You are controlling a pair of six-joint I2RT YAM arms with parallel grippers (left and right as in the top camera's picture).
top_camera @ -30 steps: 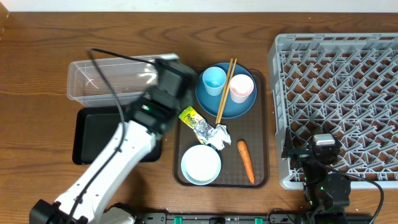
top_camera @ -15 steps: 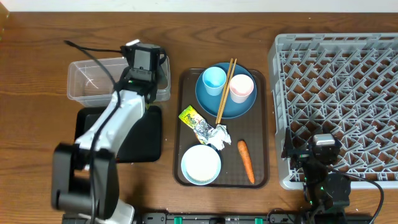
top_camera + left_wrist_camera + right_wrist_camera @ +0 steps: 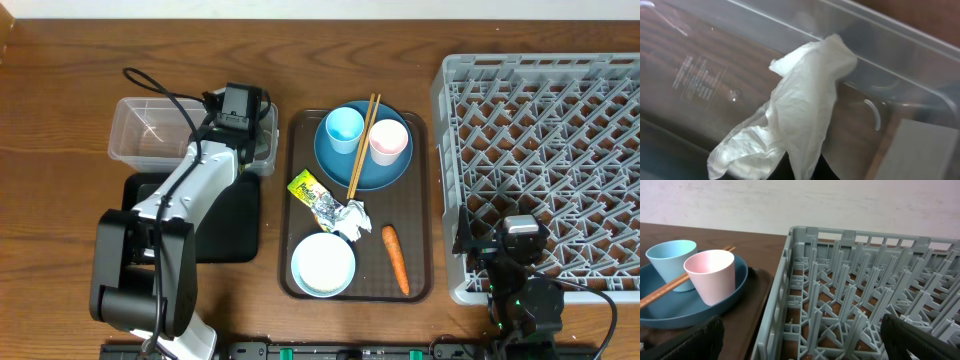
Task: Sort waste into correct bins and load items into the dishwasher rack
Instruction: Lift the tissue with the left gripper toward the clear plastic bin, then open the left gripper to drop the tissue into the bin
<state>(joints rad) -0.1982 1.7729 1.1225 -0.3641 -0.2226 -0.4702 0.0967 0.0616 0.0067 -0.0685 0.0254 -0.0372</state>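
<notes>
A crumpled white paper napkin (image 3: 800, 105), thin and softly creased, hung from the left claw (image 3: 796, 172). The dark fingers were pinched tight on its lower fold, and the paper was inside the clear plastic tub (image 3: 900, 70), just beside its right wall. The tub was a glossy rectangle with rounded corners, and the wood grain of the bench (image 3: 60, 90) showed through its floor. Directly near of it lay the shallow black tray (image 3: 238, 225), matte and rectangular, partly covered by the left arm.

To the right sat a brown serving tray (image 3: 418, 205) with a fine textured surface. At its far end a round dark-blue plate (image 3: 385, 172) carried a smooth light-blue cup (image 3: 344, 128) and a pale-pink cup (image 3: 388, 141). A pair of slim wooden chopsticks (image 3: 362, 145) lay slanted between them. Near of the plate lay a small yellow-green snack packet (image 3: 308, 190) with a crinkled silvery end. Beyond it were a tapered orange carrot (image 3: 395, 258) and a round light-blue bowl (image 3: 323, 264) with a white inside.

The grey plastic dishwasher rack (image 3: 545, 150), a square lattice of upright pegs, filled the right side. The right claw (image 3: 800, 337) hovered at its near-left corner, jaws spread wide and holding nothing.
</notes>
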